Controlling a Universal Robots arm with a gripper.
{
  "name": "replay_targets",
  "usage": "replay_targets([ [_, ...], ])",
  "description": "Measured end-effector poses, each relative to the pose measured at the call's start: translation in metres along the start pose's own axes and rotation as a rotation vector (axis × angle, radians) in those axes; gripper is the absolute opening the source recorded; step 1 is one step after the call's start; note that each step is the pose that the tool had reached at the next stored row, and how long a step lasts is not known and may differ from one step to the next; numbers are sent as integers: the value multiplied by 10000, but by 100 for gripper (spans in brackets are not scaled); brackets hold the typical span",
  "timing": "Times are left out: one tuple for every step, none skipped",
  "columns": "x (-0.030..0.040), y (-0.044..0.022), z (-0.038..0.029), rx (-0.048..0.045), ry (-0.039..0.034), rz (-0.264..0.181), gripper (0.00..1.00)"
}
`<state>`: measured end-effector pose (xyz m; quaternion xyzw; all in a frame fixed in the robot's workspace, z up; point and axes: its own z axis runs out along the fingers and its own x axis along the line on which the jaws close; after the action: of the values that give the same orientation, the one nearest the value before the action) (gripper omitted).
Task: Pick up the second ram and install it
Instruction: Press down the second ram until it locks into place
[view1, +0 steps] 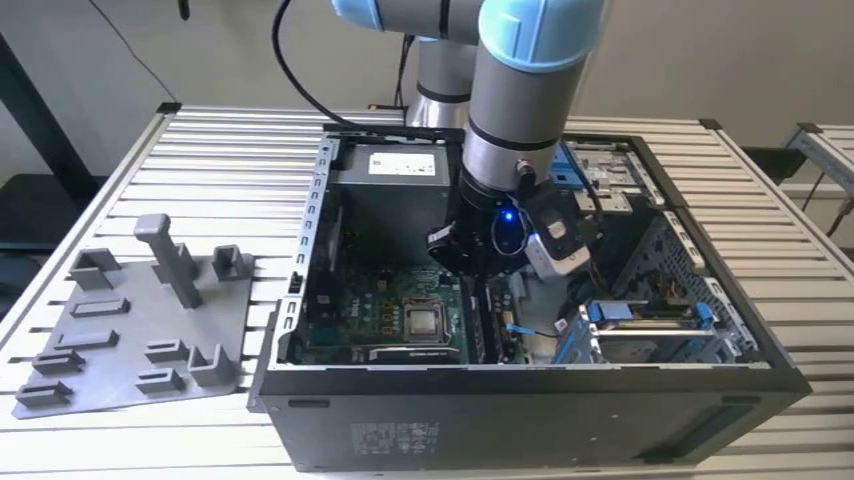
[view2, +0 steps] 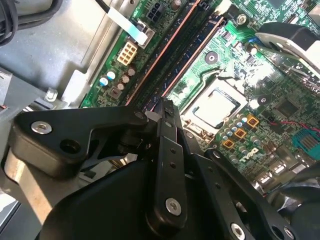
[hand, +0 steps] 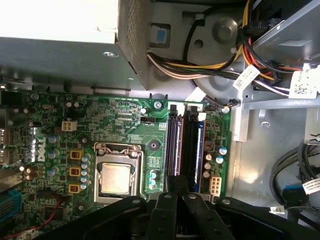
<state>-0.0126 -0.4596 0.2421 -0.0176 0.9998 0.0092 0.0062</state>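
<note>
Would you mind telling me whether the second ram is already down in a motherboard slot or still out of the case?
In a slot: the second ram stands on edge in the slot beside the empty black slot, under the gripper.

**Bright daylight outside, deep shade inside the case**

In the exterior view, even light falls on the slatted table, while the computer case is dim inside, with a blue glow at 12 o'clock of its middle. In the second wrist view, glare whitens the circuit board toward 2 o'clock. In the first wrist view, the metal box at 11 o'clock is washed out.
</note>
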Motion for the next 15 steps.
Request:
replay_targets([
  [1, 0, 0, 0, 0, 0, 11],
  [2, 0, 0, 0, 0, 0, 11],
  [3, 0, 0, 0, 0, 0, 11],
  [4, 0, 0, 0, 0, 0, 11],
  [5, 0, 0, 0, 0, 0, 11],
  [6, 0, 0, 0, 0, 0, 11],
  [5, 0, 0, 0, 0, -1, 11],
  [5, 0, 0, 0, 0, -7, 11],
  [6, 0, 0, 0, 1, -32, 11],
  [6, 0, 0, -1, 2, -77, 11],
  [6, 0, 0, -1, 3, -140, 11],
  [6, 0, 0, -3, 3, -221, 11],
  [6, 0, 0, -3, 5, -319, 11],
  [8, 0, 0, -5, 6, -432, 11],
  [11, 0, 0, -7, 8, -554, 11],
])
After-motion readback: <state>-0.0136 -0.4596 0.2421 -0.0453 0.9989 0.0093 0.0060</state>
